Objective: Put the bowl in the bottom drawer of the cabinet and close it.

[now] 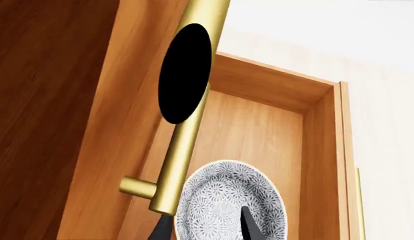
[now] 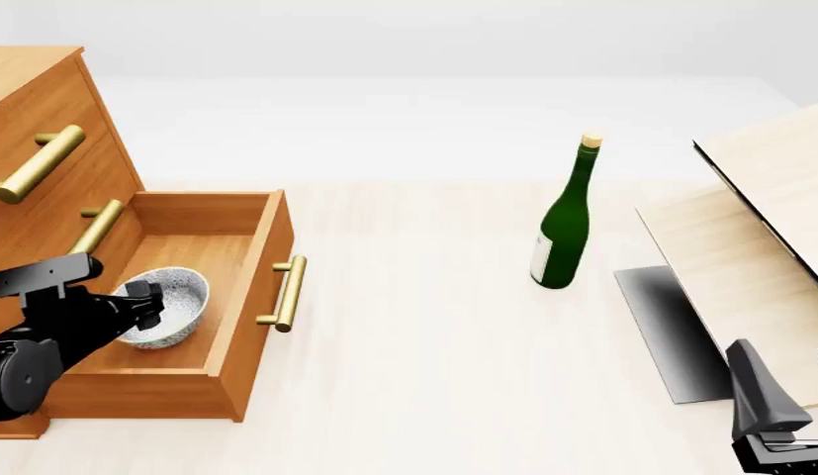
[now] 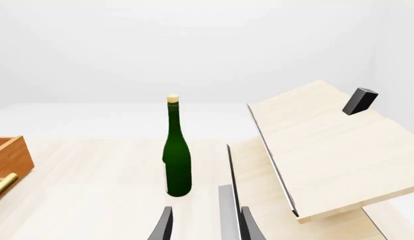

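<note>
Left fingers [image 2: 151, 297] grip the rim of the speckled white round bowl [image 2: 171, 305] inside the open orange-brown wooden bottom drawer [image 2: 245, 327]; next, release, withdraw, push it shut.

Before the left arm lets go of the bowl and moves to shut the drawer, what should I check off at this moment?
1. bottom drawer pulled open: ok.
2. bowl over the drawer's inside, not its rim: ok.
3. Bowl resting on the drawer floor: cannot tell.
4. left gripper on the bowl, fingers astride its rim: ok.
5. right gripper away from the cabinet: ok.
6. green bottle upright, outside the drawer's closing path: ok.
</note>
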Available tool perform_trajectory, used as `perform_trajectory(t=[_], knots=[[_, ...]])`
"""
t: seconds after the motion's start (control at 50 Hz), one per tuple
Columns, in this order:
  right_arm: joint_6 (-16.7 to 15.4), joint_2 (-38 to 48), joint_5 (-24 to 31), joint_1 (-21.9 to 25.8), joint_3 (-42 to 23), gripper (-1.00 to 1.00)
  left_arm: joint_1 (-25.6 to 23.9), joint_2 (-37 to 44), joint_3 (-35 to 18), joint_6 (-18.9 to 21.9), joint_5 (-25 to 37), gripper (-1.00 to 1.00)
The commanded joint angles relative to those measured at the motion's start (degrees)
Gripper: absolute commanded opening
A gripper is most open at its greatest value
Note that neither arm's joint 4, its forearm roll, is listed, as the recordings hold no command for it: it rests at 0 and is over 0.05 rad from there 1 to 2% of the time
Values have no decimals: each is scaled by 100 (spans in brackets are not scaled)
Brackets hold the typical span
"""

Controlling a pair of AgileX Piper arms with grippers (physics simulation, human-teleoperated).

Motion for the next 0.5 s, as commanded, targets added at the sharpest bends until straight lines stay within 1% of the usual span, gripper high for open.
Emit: perform_trajectory(t=[0.02,0.3,0.4,0.5], knots=[[0,0,0,0,0,100,-12,-11,-23,-19,19,100],[-2,-1,0,0,0,100,2,-170,-48,70,149,100],[0,0,0,1,0,100,43,-372,-91,177,326,100],[0,0,0,1,0,100,-4,-501,-117,159,435,100]])
